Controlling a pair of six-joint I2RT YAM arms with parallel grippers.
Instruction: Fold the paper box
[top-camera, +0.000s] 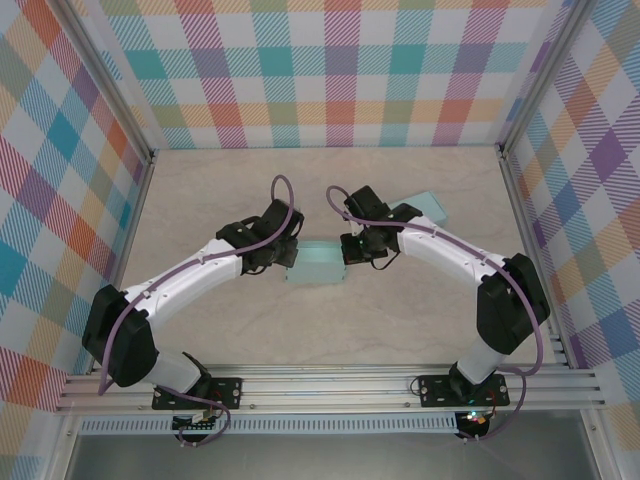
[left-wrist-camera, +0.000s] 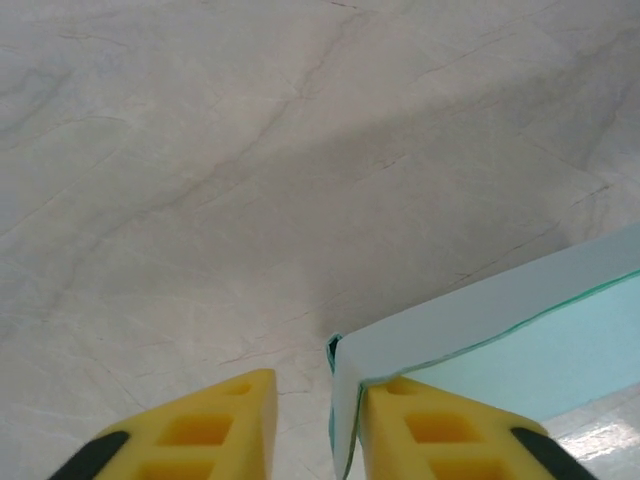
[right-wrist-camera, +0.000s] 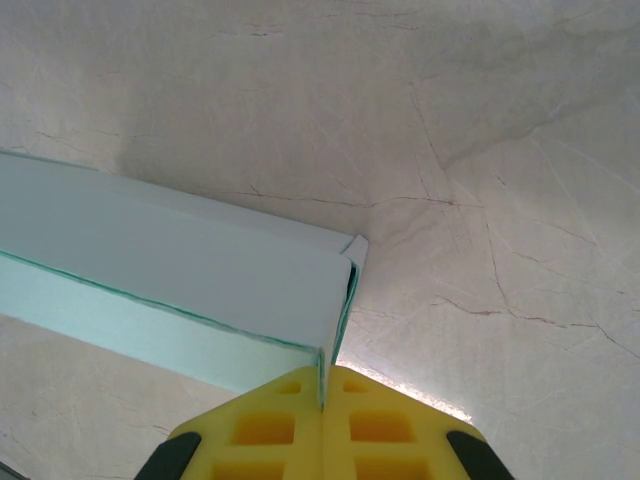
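One end wall of the box (top-camera: 318, 262) is pinched by the clenched right gripper (right-wrist-camera: 323, 378); the other stands inside the released left gripper (left-wrist-camera: 320, 390). The wall could be torn by uneven pulling.

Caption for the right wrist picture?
The right gripper pinches one end wall of the pale green paper box on a marbled table.

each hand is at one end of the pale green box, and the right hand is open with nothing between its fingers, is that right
No. The right hand is shut, not open: the right wrist view shows its fingers pinched on the end wall of the box. The rest holds, with the left hand at the other end.
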